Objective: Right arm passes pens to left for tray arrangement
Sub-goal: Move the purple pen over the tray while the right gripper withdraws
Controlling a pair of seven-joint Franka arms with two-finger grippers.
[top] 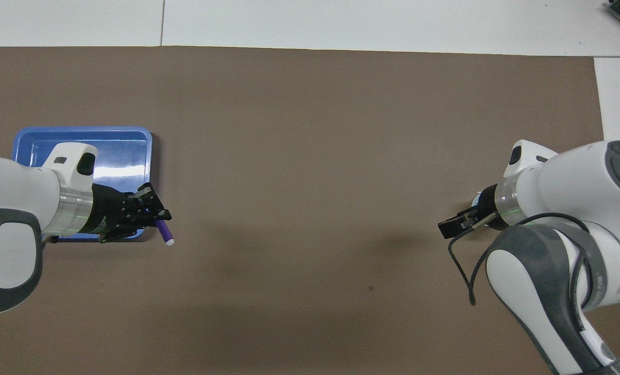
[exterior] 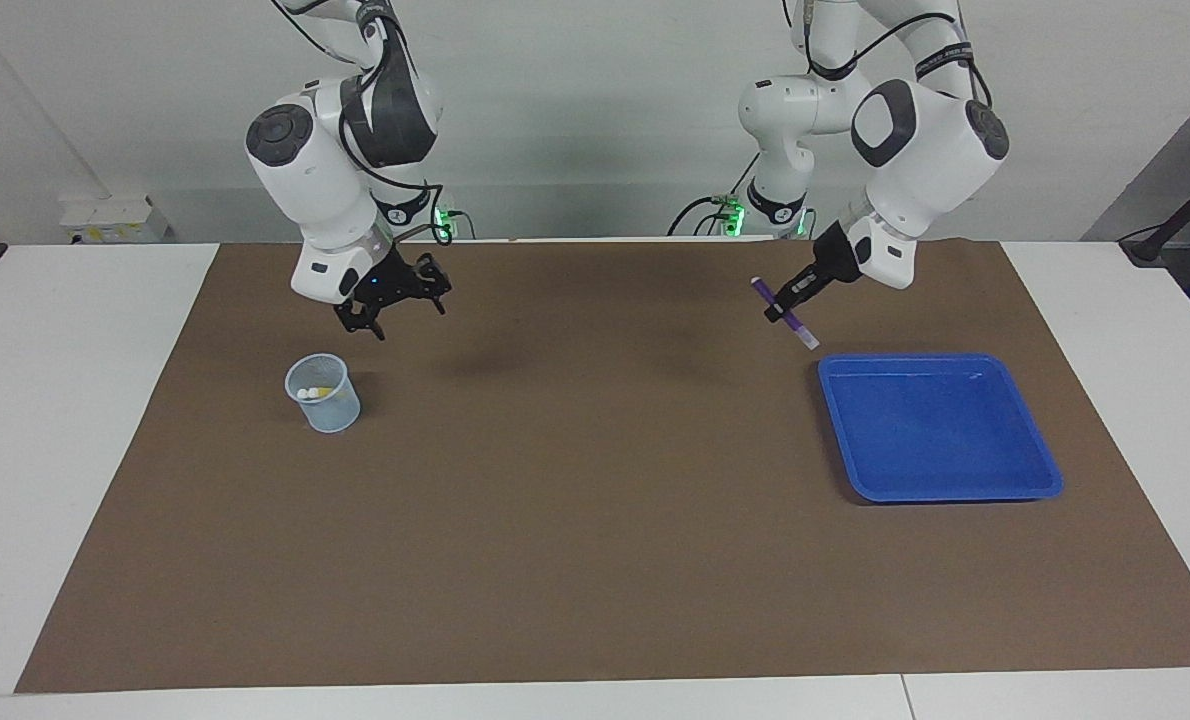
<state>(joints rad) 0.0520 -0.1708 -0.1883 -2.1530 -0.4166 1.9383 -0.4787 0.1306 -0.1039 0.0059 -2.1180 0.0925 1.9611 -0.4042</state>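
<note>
Left gripper clamps the purple pen, tilted, pale end down!
It hangs above the blue tray's robot-side corner; right gripper, fingers spread and empty, hovers by the plastic cup.

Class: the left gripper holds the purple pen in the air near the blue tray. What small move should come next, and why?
Probably carry the purple pen onward over the tray, then lower it. The left gripper, shut on the pen, hangs just short of the tray's corner, and nothing lies in the tray.
</note>
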